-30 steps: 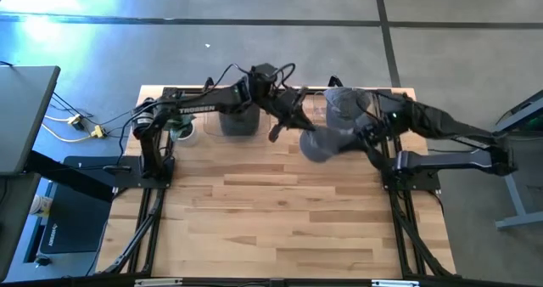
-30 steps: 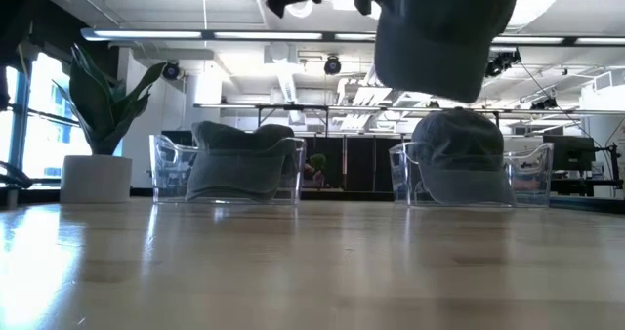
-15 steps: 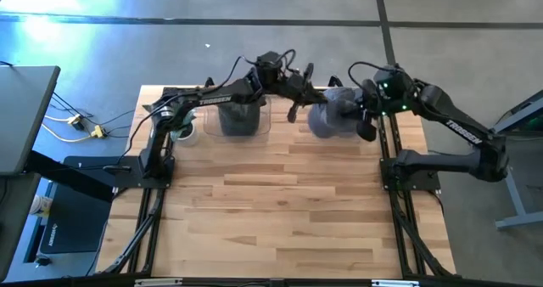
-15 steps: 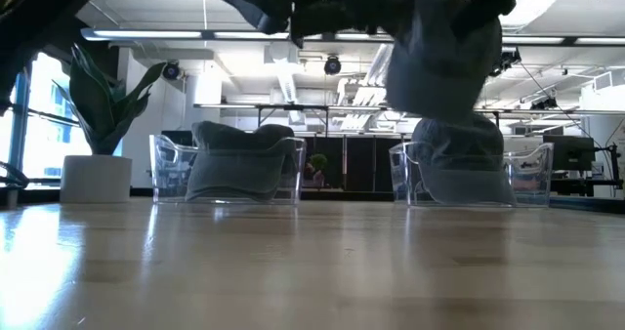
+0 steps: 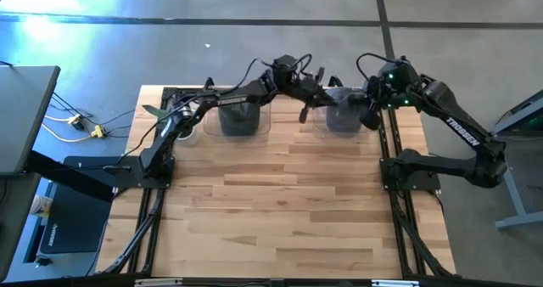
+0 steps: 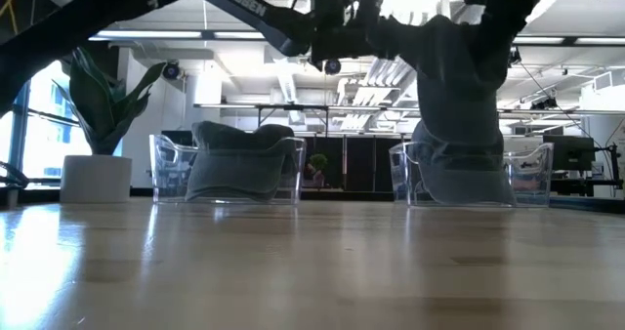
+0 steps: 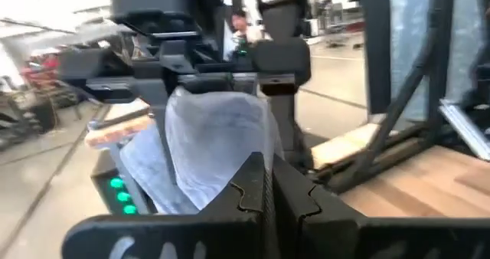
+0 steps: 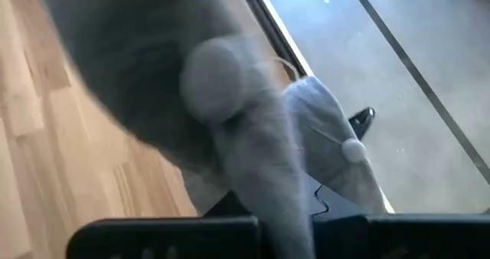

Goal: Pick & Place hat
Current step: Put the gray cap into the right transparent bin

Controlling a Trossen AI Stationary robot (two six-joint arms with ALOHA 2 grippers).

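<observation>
A grey hat (image 6: 457, 76) hangs between my two grippers over the clear bin (image 6: 532, 174) at the table's far right; in the high view the hat (image 5: 344, 115) covers only part of that bin. Another grey hat (image 6: 459, 179) lies inside this bin. My left gripper (image 5: 316, 100) reaches in level from the left and is shut on the hanging hat. My right gripper (image 5: 367, 115) slants down from the right and is shut on it too. A second clear bin (image 6: 166, 169) at the far left holds one more grey hat (image 6: 234, 159). My left gripper pinches a fold of the hat's cloth (image 7: 241, 163) on its left side between the two shut fingers, coming in level from the table's left. The hat hangs clear of the table. My right gripper pinches the hat's cloth (image 8: 264, 175) between its shut fingers, slanting down from the right. The cloth drapes over the fingers and hides the exact part held.
A potted plant (image 6: 98, 115) in a white pot stands at the far left, beside the left bin. The wooden tabletop (image 5: 271, 211) stretches from the bins to the near edge. Both arm bases (image 5: 140, 172) (image 5: 411, 172) stand at the table's sides.
Both grippers have carried the hat toward the table's far right, from in front of the right bin to over it. My right gripper has tipped downward and my left has sunk a little. The hat now hangs lower, close above the hat in the bin.
</observation>
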